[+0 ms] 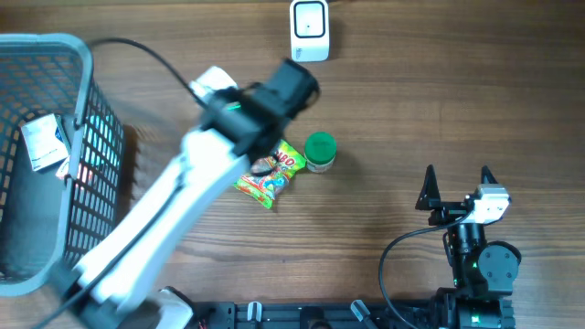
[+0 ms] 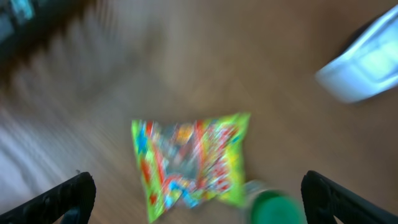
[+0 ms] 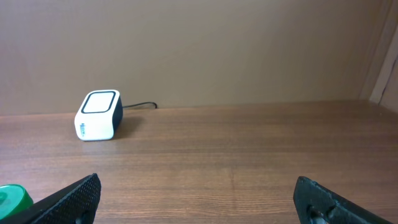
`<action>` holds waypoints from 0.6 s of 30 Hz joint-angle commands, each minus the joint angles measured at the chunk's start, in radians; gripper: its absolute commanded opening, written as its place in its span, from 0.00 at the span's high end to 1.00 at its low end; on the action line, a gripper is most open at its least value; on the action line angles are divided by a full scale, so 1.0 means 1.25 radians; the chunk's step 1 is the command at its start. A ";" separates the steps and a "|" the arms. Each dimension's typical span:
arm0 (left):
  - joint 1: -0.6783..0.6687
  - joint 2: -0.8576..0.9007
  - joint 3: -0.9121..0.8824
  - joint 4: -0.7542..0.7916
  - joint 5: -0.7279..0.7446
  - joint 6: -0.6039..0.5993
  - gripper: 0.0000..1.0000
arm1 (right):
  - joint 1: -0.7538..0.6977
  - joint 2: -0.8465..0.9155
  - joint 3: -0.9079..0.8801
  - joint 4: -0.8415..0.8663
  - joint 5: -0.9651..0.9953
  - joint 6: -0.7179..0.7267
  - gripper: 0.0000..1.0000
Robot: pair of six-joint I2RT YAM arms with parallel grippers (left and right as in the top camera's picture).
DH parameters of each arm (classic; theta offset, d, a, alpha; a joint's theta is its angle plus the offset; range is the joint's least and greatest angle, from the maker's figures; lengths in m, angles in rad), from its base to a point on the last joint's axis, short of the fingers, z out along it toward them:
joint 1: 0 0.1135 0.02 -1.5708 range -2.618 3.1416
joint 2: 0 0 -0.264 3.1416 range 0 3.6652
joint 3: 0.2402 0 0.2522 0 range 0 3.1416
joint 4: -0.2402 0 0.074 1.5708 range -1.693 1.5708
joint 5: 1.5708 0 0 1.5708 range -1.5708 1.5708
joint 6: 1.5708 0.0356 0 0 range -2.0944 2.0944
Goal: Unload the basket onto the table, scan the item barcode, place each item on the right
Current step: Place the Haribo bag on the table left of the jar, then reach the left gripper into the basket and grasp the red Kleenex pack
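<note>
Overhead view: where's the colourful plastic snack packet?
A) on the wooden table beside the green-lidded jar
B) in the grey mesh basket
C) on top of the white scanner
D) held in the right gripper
A: the colourful plastic snack packet lies flat on the wooden table, right beside the small green-lidded jar.

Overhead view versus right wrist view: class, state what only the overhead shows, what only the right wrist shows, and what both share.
Only the overhead: the grey basket at the left, the colourful snack packet, and the left arm reaching above it. Only the right wrist: the plain wall behind the table. Both: the white scanner, the green-lidded container, the wooden table, and the right gripper, open and empty.
</note>
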 commanded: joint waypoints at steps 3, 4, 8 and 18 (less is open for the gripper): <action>0.205 -0.220 0.115 -0.010 -0.181 0.145 0.00 | 0.003 -0.005 -0.001 0.002 0.008 0.010 0.00; 0.282 -0.256 0.115 -0.011 -0.176 0.145 0.00 | 0.003 -0.005 -0.001 0.002 0.008 0.010 0.00; 0.575 -0.335 0.114 -0.019 -0.124 0.164 0.00 | 0.003 -0.005 -0.001 0.002 0.008 0.010 0.00; 1.045 -0.098 0.113 0.000 0.291 0.452 0.00 | 0.003 -0.005 -0.001 0.002 0.008 0.009 0.00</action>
